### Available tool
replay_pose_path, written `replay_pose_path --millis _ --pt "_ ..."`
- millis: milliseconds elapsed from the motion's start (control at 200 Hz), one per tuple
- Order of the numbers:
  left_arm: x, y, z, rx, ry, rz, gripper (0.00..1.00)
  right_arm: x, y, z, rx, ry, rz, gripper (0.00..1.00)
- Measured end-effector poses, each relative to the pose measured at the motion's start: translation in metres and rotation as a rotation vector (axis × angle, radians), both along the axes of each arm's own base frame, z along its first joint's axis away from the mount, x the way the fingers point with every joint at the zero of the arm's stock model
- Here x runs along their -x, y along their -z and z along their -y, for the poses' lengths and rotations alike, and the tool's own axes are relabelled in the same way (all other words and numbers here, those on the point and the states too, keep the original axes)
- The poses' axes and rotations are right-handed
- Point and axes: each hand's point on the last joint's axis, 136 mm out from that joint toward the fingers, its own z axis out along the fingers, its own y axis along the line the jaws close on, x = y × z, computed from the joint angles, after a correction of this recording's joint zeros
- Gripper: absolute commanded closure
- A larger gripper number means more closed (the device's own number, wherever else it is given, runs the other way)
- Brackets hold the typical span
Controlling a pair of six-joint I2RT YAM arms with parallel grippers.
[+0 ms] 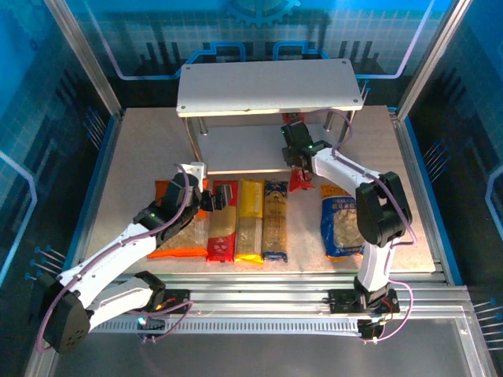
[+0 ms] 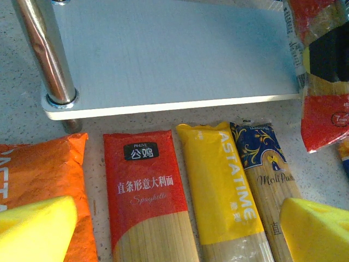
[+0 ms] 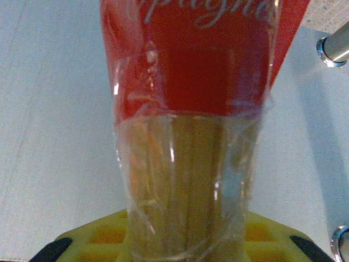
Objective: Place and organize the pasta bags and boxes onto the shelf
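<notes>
My right gripper (image 1: 297, 162) is starting to open on one red pasta box (image 1: 302, 181), holding it by its window end over the front right of the shelf's lower board (image 1: 236, 149). In the right wrist view the same red box (image 3: 191, 82) runs away from the gripper (image 3: 185, 248) above that pale board (image 3: 54, 109). Another red box (image 1: 223, 220), a yellow box (image 1: 251, 220) and a dark blue box (image 1: 275, 220) lie side by side on the table. An orange bag (image 1: 174, 229) lies to their left and a blue bag (image 1: 343, 226) to the right. My left gripper (image 1: 211, 198) hovers open above the far ends of the red box (image 2: 147, 202) and yellow box (image 2: 223, 185).
The shelf's top board (image 1: 267, 86) stands bare at the back on metal legs (image 2: 46, 54). Its lower board (image 2: 163, 60) sits just beyond the row of packs. Glass walls enclose the table on the left, right and back.
</notes>
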Motion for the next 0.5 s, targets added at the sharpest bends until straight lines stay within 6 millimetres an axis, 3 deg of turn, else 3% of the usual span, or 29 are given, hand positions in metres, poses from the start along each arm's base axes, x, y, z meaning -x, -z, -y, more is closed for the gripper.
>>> replay_pose_path --millis 90,220,500 --pt "0.000 0.000 0.000 0.000 0.000 0.000 0.03 -0.009 0.000 -0.001 -0.006 0.009 0.018 0.48" --pt "0.001 0.001 0.000 -0.003 0.000 -0.005 0.03 -0.020 -0.008 -0.002 -0.018 0.017 0.060 0.44" --pt "0.001 0.001 0.000 -0.003 0.000 -0.005 0.03 -0.024 -0.010 0.001 -0.027 0.030 0.075 0.36"
